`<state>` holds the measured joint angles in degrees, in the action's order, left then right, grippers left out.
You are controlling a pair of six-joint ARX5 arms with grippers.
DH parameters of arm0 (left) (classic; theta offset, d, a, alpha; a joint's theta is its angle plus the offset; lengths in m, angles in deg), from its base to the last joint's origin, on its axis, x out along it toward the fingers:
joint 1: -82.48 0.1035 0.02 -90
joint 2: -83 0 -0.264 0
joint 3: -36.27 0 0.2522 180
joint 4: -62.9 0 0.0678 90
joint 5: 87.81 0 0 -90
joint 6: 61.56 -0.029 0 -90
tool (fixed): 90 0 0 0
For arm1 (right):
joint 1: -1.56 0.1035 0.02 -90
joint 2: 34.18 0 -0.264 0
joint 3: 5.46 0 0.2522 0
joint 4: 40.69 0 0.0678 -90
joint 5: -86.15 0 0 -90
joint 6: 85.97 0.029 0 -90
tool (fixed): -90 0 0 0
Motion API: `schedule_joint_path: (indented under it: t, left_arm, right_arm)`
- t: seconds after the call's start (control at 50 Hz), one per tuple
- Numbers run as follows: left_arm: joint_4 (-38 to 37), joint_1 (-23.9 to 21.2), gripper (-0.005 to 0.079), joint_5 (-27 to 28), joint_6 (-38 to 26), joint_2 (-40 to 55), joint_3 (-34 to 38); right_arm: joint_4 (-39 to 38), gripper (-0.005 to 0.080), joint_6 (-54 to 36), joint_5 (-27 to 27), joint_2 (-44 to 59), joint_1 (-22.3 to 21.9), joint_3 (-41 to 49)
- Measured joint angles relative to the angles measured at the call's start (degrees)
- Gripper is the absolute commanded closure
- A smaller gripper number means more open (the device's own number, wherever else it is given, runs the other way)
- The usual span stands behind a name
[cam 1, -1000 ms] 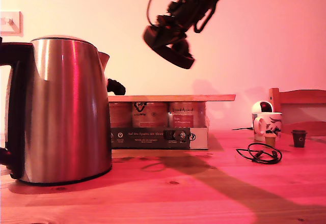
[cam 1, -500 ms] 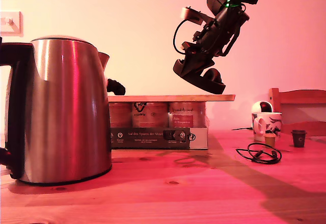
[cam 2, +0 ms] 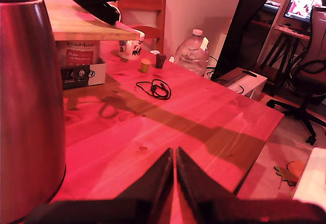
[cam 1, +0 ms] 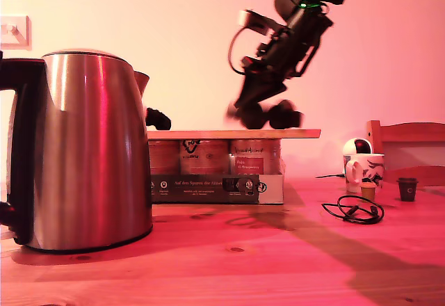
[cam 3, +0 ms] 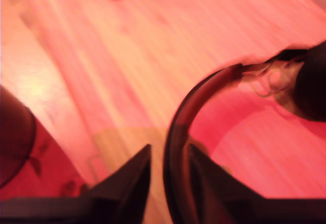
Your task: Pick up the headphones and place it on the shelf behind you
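Exterior view shows the pick-up as done: my second gripper (cam 1: 259,96) holds the headphones (cam 1: 268,113) by the headband, and the ear cups hang at the top face of the shelf (cam 1: 233,133), the light-wood board lying across the box of jars (cam 1: 217,174); motion blur hides whether they touch it. Second wrist view confirms the grip, with the jaws narrow around the dark headband arc (cam 3: 175,147) and the pale board beneath. What I judge is left: settle the headphones on the board, open, and lift clear. My first gripper (cam 2: 174,170) hovers low over the wooden table (cam 2: 204,122) beside the steel kettle (cam 2: 25,96), jaws nearly together and empty, taking no part.
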<state>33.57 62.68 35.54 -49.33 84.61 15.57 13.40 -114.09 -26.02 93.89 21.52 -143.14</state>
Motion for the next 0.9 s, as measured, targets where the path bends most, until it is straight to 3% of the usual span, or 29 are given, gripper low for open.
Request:
schedule_joint_path:
  t: [0.4,0.5,0.62,0.82,0.9]
  left_arm:
    - [-7.1,0.0,0.0761,0.0,0.0,0.0,0.0]
    - [-7.9,0.0,0.0761,0.0,0.0,0.0,0.0]
    - [-8.0,0.0,0.0761,0.0,0.0,0.0,0.0]
    - [-2.8,0.0,0.0761,-5.6,0.0,0.0,0.0]
    - [-1.7,0.0,0.0761,-8.2,-0.1,0.0,0.0]
  right_arm:
    - [2.8,0.0504,1.3,1.7,0.0,0.8,-4.4]
    - [4.4,0.0581,4.0,1.7,0.0,0.8,-7.1]
    - [6.8,0.0772,4.7,1.7,0.0,1.0,-10.9]
    - [7.0,0.0763,9.6,2.1,0.0,2.4,-17.3]
    - [7.1,0.0763,10.3,5.2,0.0,3.4,-19.4]
